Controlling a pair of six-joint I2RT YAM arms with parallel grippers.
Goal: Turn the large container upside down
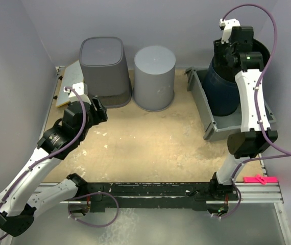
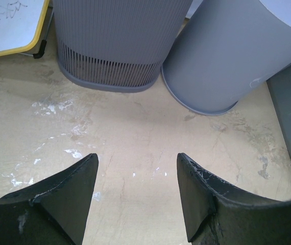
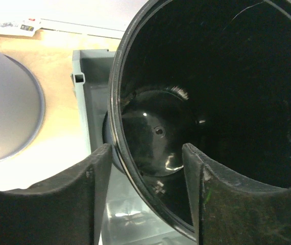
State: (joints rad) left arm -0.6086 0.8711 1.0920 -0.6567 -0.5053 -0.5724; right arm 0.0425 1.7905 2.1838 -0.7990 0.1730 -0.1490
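Note:
The large container point(image 1: 223, 88) is a dark blue-black bucket standing mouth up, slightly tilted, inside a grey tub point(image 1: 207, 111) at the right. My right gripper point(image 1: 233, 50) is at its left rim. In the right wrist view the gripper point(image 3: 145, 151) is open and straddles the glossy rim point(image 3: 116, 102): one finger is outside the wall, the other inside, with a gap to the inner one. The bucket's dark inside point(image 3: 212, 76) is empty. My left gripper point(image 1: 100, 109) hangs open over the bare tabletop, holding nothing point(image 2: 137, 159).
A dark ribbed bin point(image 1: 102, 69) point(image 2: 115, 35) and a light grey round bin point(image 1: 154, 76) point(image 2: 227, 56) stand upside down side by side at the back. A white board with a yellow edge point(image 1: 69, 84) point(image 2: 7, 23) lies at the back left. The tub wall point(image 3: 84, 76) is beside the bucket.

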